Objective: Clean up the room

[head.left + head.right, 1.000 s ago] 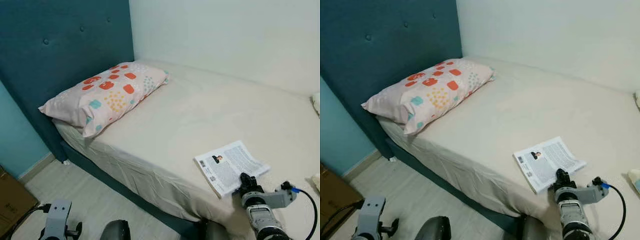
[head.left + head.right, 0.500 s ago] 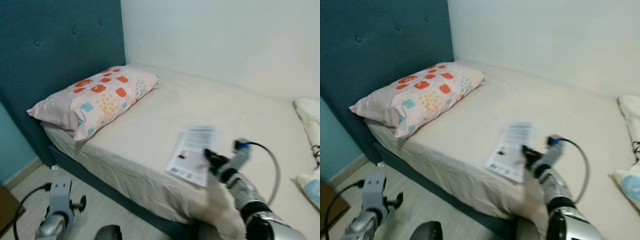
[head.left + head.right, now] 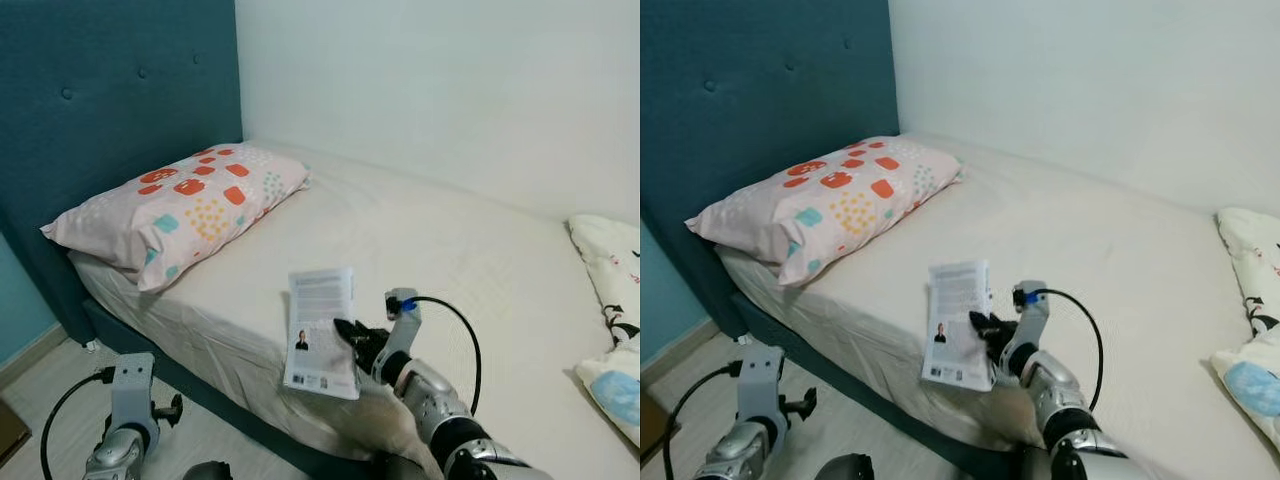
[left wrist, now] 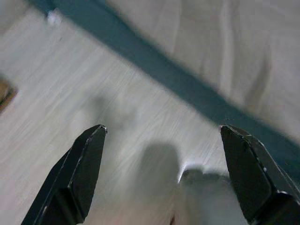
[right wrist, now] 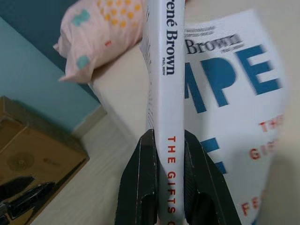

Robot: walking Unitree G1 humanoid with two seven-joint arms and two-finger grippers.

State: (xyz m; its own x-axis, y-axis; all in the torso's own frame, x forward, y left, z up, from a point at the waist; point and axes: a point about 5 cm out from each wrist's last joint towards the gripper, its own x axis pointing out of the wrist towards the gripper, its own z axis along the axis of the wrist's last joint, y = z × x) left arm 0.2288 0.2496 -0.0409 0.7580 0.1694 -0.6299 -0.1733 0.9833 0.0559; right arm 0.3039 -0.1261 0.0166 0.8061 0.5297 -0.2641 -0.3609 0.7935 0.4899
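Head views: at lower centre my right hand (image 3: 352, 338) holds the white paperback book (image 3: 322, 331) lifted above the beige-sheeted bed (image 3: 420, 240).

Right wrist view: fingers (image 5: 143, 187) clamp its spine.

Left wrist view: my left hand (image 4: 161, 173) gapes wide over floor.

Next, I judge: find it a shelf.

A white book (image 3: 322, 318) is held upright above the near edge of the bed (image 3: 420, 240) by the right gripper (image 3: 352, 336), whose black fingers are closed on the book's right side. The printed back cover, with a small portrait, is turned toward the camera. A pillow (image 3: 175, 208) patterned in red, yellow and blue is laid at the far left against the teal headboard (image 3: 100, 90). Patterned bedding (image 3: 610, 300) is seen at the right edge. The left gripper (image 3: 150, 412) is hung low at the near left, above the pale floor (image 3: 50, 380).
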